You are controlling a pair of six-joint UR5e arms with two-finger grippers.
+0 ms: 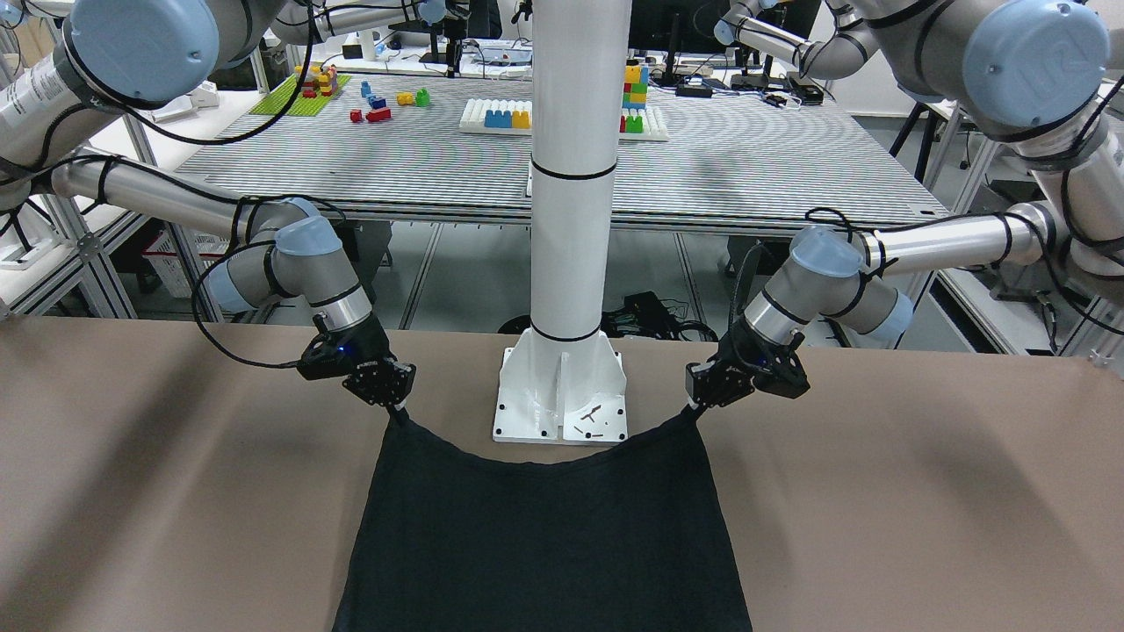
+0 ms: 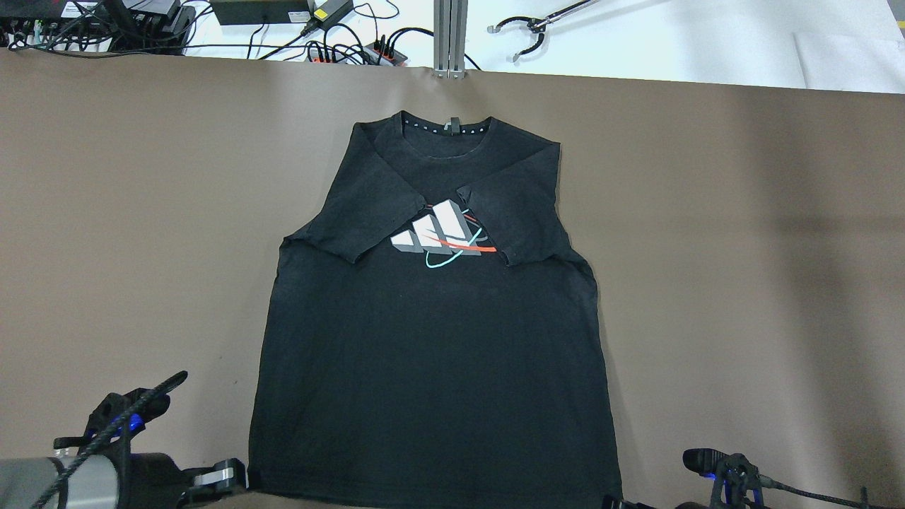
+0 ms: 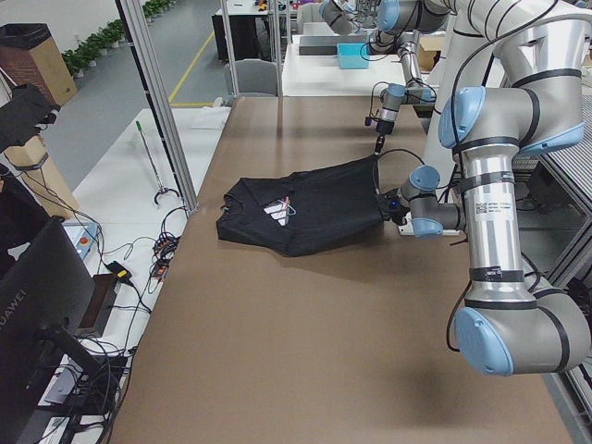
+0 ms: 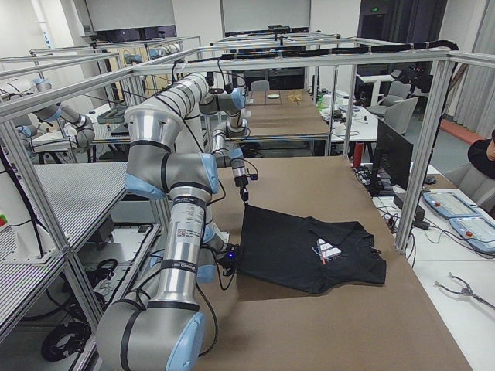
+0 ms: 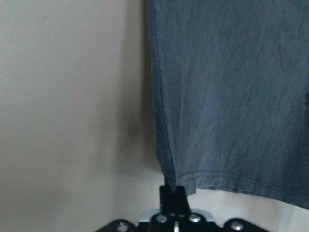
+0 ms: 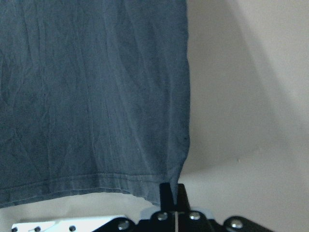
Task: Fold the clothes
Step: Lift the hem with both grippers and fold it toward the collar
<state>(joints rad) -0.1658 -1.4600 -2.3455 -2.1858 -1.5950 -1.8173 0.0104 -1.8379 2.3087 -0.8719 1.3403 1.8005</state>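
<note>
Evidently the left tool (image 1: 700, 404) and right tool (image 1: 397, 411) are clamped on hem corners (7 and 5 o'clock overhead) of the soft black printed T-shirt (image 2: 431, 353), its hem end lifted off the brown table (image 2: 742, 247), so thin pinches may slip, or uneven lifting toward 12 o'clock skew the fold.

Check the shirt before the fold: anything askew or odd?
Nothing stands out. The black shirt is raised at the hem end, sleeves folded in; the left gripper and right gripper each pinch one hem corner.
</note>
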